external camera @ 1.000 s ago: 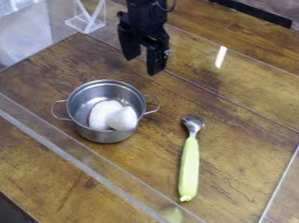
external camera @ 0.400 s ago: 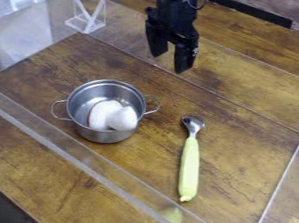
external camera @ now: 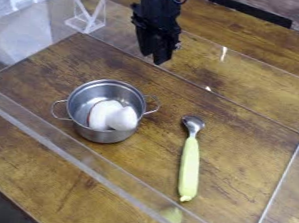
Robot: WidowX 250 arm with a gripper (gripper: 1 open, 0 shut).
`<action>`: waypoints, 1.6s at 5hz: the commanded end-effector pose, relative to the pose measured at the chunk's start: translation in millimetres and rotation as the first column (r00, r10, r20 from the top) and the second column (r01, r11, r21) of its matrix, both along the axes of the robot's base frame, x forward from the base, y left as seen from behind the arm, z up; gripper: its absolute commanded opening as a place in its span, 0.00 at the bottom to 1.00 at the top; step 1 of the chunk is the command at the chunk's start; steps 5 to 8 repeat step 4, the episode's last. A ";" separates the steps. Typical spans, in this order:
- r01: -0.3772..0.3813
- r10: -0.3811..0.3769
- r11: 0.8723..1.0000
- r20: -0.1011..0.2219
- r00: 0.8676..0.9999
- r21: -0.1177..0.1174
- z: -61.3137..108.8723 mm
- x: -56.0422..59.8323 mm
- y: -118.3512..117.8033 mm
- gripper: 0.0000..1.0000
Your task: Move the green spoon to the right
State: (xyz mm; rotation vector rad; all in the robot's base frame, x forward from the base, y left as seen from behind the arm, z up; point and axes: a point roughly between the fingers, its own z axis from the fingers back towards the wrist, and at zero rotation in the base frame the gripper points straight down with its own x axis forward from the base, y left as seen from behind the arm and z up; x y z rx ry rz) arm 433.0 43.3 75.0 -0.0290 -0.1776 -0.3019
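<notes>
1. The spoon [external camera: 188, 159] lies flat on the counter [external camera: 253, 114], to the right of the pot [external camera: 105, 111], with its silver bowl at the far end.
2. The gripper [external camera: 157, 55] hangs over the far part of the counter, well apart from the spoon.
3. It holds nothing, and its fingers sit close together.

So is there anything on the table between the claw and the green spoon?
No. In the camera view, only bare wooden table lies between the claw and the green spoon. The pot sits off to the side.
</notes>
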 end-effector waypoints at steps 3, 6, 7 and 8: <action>-0.131 0.131 0.991 0.014 0.991 0.011 16.4 6.1 -21.4 1.00; -0.153 0.153 0.988 0.025 0.988 0.004 17.7 -6.0 -23.2 1.00; -0.153 0.153 0.988 0.025 0.988 0.004 17.7 -6.0 -23.2 1.00; -0.153 0.153 0.988 0.025 0.988 0.004 17.7 -6.0 -23.2 1.00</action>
